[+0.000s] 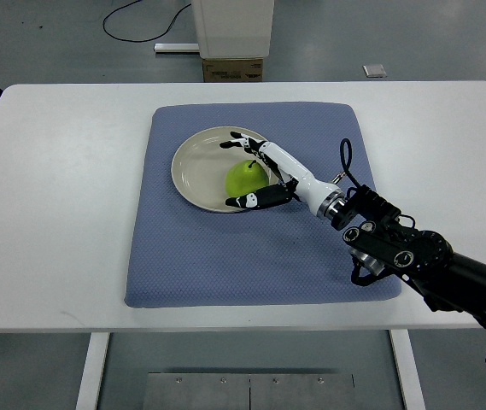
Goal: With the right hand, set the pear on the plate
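The fingers (241, 142) are cupping loosely around the green pear (244, 177) — whether gripping or letting go, I cannot tell. The right hand (264, 171) is reaching over the plate (193, 166), where the pear is sitting — placing looks nearly done, with only release and withdrawal left.

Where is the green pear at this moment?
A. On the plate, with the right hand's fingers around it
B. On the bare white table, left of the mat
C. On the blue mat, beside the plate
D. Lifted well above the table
A: the pear sits inside the plate rim, with the right hand cupped around it.
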### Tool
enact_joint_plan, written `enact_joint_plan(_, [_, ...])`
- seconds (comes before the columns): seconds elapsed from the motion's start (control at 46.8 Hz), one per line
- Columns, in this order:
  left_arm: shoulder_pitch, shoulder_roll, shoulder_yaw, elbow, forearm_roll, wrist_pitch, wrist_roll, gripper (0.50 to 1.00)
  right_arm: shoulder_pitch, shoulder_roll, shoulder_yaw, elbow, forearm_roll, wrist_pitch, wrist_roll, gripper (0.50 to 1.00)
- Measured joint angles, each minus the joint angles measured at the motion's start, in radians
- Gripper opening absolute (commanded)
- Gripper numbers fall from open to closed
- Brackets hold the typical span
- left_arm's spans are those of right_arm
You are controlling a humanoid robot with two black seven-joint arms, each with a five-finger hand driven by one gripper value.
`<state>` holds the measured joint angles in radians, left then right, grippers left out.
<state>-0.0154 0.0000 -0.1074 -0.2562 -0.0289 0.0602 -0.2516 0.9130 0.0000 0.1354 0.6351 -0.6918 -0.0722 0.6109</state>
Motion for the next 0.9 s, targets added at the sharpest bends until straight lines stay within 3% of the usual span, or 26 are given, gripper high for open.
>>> enact_joint_plan(0.47, [0.0, 0.0, 0.0, 0.0, 0.0, 0.0, 0.0, 1.0, 0.019, 0.0, 0.011, -0.016, 0.019, 0.007, 0.0, 0.998])
enact_joint_plan(0.641, [0.0, 0.0, 0.0, 0.0, 0.0, 0.0, 0.0, 1.0, 0.024, 0.0, 0.032, -0.01, 0.026, 0.041, 0.0, 0.998])
enact_joint_plan(0.898, [0.0, 0.0, 0.0, 0.0, 0.001, 0.0, 0.0, 1.0, 0.016, -0.102, 0.102, 0.005, 0.026, 0.082, 0.0, 1.0])
